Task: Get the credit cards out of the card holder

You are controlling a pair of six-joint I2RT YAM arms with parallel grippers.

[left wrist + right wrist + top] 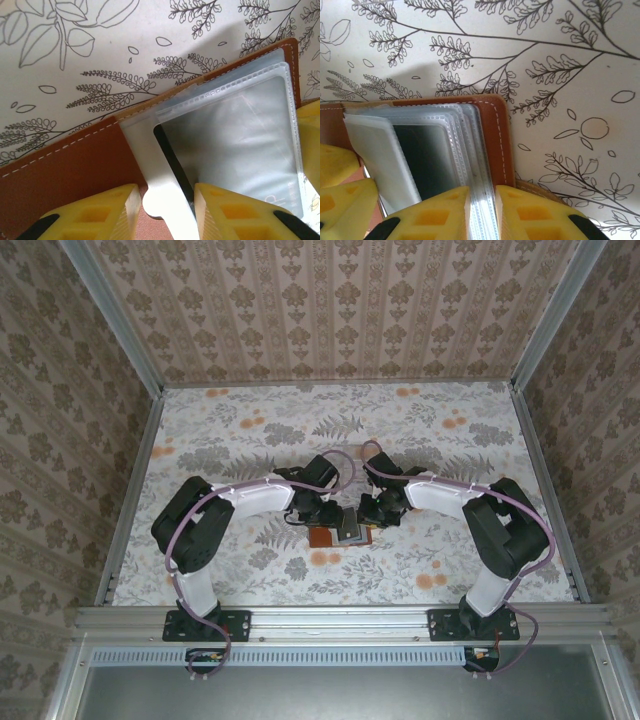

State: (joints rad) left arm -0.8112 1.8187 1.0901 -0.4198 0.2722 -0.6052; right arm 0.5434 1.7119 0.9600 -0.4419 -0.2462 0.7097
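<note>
What worries us most is that the left gripper (167,202) pinches the pale sleeve page (150,165) together with the dark card (172,157) tucked in it. The card would then stay in its pocket, and any pull would drag the whole card holder (65,170) across the table (480,440). We also judge that the clear plastic sleeves (462,145) could crease or slip free if the right gripper (482,202) holds them by their edges alone. The two wrists also sit very close, so a sideways tug could knock them together.

The holder lies open near the middle of the table, a little toward its near edge, under both grippers. The left fingers (125,210) stand apart with the pale page and the card's dark edge between them. We cannot tell whether they press on it. The right fingers (530,215) are nearly together, clamped on the stacked sleeve edges at the holder's right side, just beside the stitched leather border.
</note>
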